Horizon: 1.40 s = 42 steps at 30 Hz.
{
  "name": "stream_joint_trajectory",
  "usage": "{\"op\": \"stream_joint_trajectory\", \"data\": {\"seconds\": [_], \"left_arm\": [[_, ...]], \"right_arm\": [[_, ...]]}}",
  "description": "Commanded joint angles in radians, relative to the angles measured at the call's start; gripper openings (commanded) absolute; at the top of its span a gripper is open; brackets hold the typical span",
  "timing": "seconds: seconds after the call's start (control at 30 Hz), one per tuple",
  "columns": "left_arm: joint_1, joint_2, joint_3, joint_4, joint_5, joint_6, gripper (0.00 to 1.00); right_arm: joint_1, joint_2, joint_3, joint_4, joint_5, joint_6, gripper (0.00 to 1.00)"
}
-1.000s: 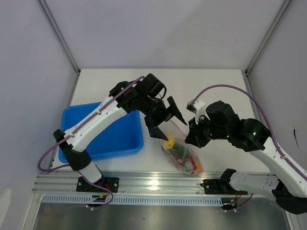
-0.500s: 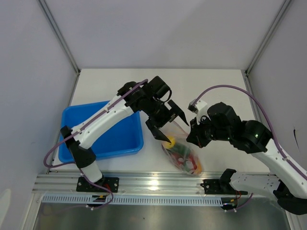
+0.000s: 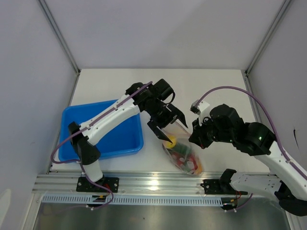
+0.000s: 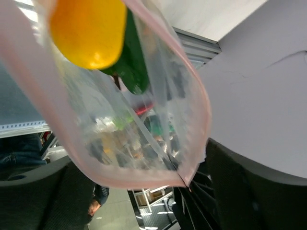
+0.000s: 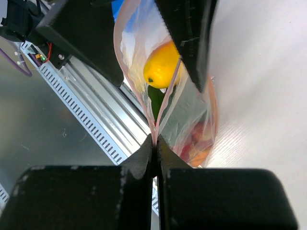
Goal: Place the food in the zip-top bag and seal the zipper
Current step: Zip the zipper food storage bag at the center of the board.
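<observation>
The clear zip-top bag [image 3: 184, 155] is held upright near the table's front edge with the food inside: a yellow-orange piece [image 3: 170, 142], a green piece [image 4: 132, 64] and red and orange pieces [image 5: 199, 143]. My right gripper [image 3: 194, 137] is shut on the pinkish-red zipper strip [image 5: 154, 129] at one end of the mouth. My left gripper [image 3: 168, 125] is open. Its fingers [image 5: 189, 33] straddle the bag's open mouth by the yellow-orange piece [image 5: 162, 64]. In the left wrist view the mouth rim [image 4: 199, 96] hangs between the spread fingers [image 4: 244, 187].
A blue plastic tray [image 3: 103, 139] sits at the left, under my left arm. An aluminium rail [image 3: 153, 182] runs along the table's front edge just below the bag. White walls close in the back and both sides.
My left gripper has moved down over the bag's mouth. My right gripper has kept its hold on the zipper and barely moved.
</observation>
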<state>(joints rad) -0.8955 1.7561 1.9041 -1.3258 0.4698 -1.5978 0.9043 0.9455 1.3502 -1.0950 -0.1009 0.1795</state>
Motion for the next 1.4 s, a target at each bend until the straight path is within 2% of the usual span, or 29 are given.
{"op": "stream_joint_trajectory", "data": {"seconds": [0.0,0.07,0.1,0.17,0.2,0.3,0.47,0.5,0.63,0.7,0.73,0.8,0.83,0.93,1.03,1.1,1.13,1.27,1.37], "left_arm": [[0.017,-0.029,-0.048,-0.087,-0.003,-0.025,0.85],[0.02,-0.035,-0.062,-0.084,-0.005,-0.018,0.8],[0.021,-0.038,-0.079,-0.073,-0.003,-0.016,0.72],[0.027,-0.05,-0.109,-0.059,0.006,-0.017,0.64],[0.03,-0.053,-0.123,-0.034,0.007,-0.019,0.54],[0.04,-0.072,-0.154,-0.013,0.007,-0.025,0.37],[0.05,-0.083,-0.175,0.0,0.016,-0.008,0.13],[0.052,-0.087,-0.177,0.008,0.02,-0.002,0.02],[0.055,-0.078,-0.126,0.01,-0.022,0.054,0.01],[0.055,-0.064,-0.06,0.028,-0.058,0.137,0.01],[0.055,-0.058,-0.042,0.036,-0.071,0.221,0.01],[0.056,-0.031,0.053,0.024,-0.103,0.297,0.01],[0.056,-0.02,0.076,0.025,-0.103,0.382,0.01],[0.056,0.022,0.173,0.005,-0.094,0.532,0.01],[0.055,0.036,0.154,0.049,-0.021,0.683,0.01],[0.049,0.036,0.142,0.04,-0.036,0.748,0.01],[0.043,0.029,0.136,0.054,-0.03,0.836,0.01],[0.038,0.046,0.153,0.028,0.068,1.034,0.0],[0.03,0.022,0.159,-0.012,0.064,1.16,0.0]], "right_arm": [[0.008,-0.027,0.006,0.012,0.026,-0.021,0.0],[0.011,-0.025,0.004,0.007,0.03,-0.025,0.0],[0.011,-0.025,0.006,0.007,0.033,-0.026,0.0],[0.013,-0.025,0.006,0.007,0.032,-0.028,0.0],[0.013,-0.025,0.006,0.009,0.033,-0.029,0.0],[0.018,-0.024,0.001,0.007,0.035,-0.029,0.0],[0.021,-0.025,-0.005,0.006,0.035,-0.026,0.0],[0.022,-0.025,-0.005,0.007,0.033,-0.026,0.0],[0.022,-0.004,0.006,0.003,0.017,-0.009,0.0],[0.022,0.009,0.026,-0.002,0.012,0.001,0.22],[0.022,0.022,0.038,-0.009,0.012,0.014,0.38],[0.022,0.035,0.079,-0.019,0.013,0.026,0.49],[0.022,0.047,0.098,-0.028,0.017,0.04,0.55],[0.022,0.061,0.17,-0.043,0.017,0.06,0.67],[0.012,0.073,0.233,-0.066,0.023,0.075,0.68],[0.001,0.084,0.259,-0.078,0.026,0.083,0.68],[-0.013,0.084,0.273,-0.08,0.024,0.084,0.68],[-0.065,0.081,0.274,-0.083,0.0,0.072,0.69],[-0.114,0.087,0.264,-0.095,0.004,0.06,0.68]]}}
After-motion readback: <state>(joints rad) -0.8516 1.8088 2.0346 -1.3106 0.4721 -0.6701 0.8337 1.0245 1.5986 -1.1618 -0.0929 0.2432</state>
